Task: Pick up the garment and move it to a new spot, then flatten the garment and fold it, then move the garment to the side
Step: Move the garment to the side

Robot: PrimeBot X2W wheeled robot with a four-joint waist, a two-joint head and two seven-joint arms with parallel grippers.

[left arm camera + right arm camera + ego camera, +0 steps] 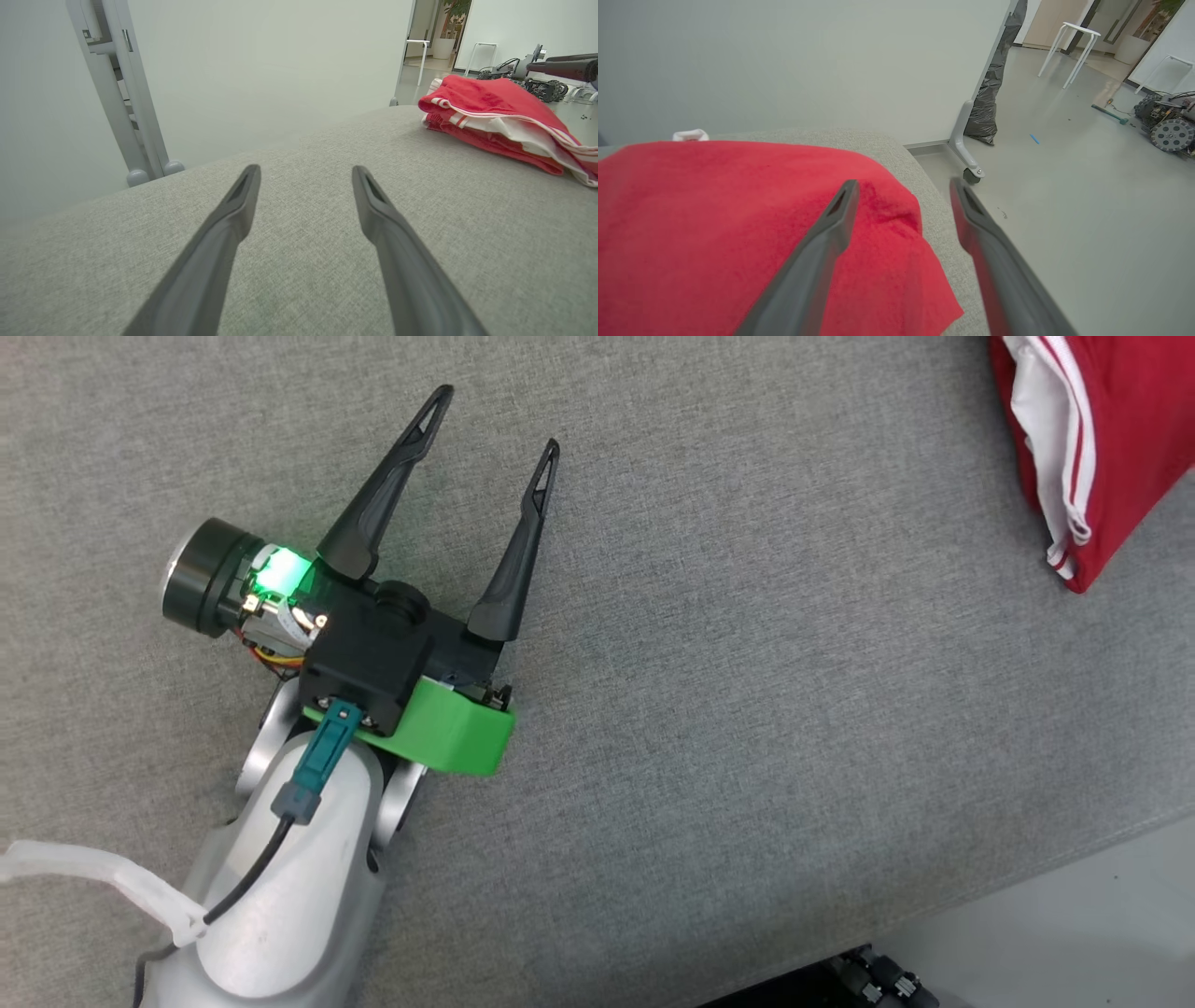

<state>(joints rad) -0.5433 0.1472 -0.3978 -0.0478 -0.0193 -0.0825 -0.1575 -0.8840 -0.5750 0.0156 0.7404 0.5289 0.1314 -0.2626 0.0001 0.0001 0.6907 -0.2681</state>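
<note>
The garment [1111, 439] is red with white stripes, folded and lying at the far right of the grey cushioned surface [747, 709]. In the left wrist view the garment [500, 116] sits off to the upper right. My left gripper [495, 425] is open over bare grey fabric, well to the left of the garment, nothing between its fingers [233, 219]. In the right wrist view my right gripper [903, 186] is open just above the red garment [714, 224], near the garment's corner at the surface's edge; nothing is held.
The grey surface ends at its lower right edge, with pale floor [1074, 933] beyond. A white wall panel on castors [971, 172], white stools [1069, 51] and wheeled equipment [1169, 128] stand on the floor.
</note>
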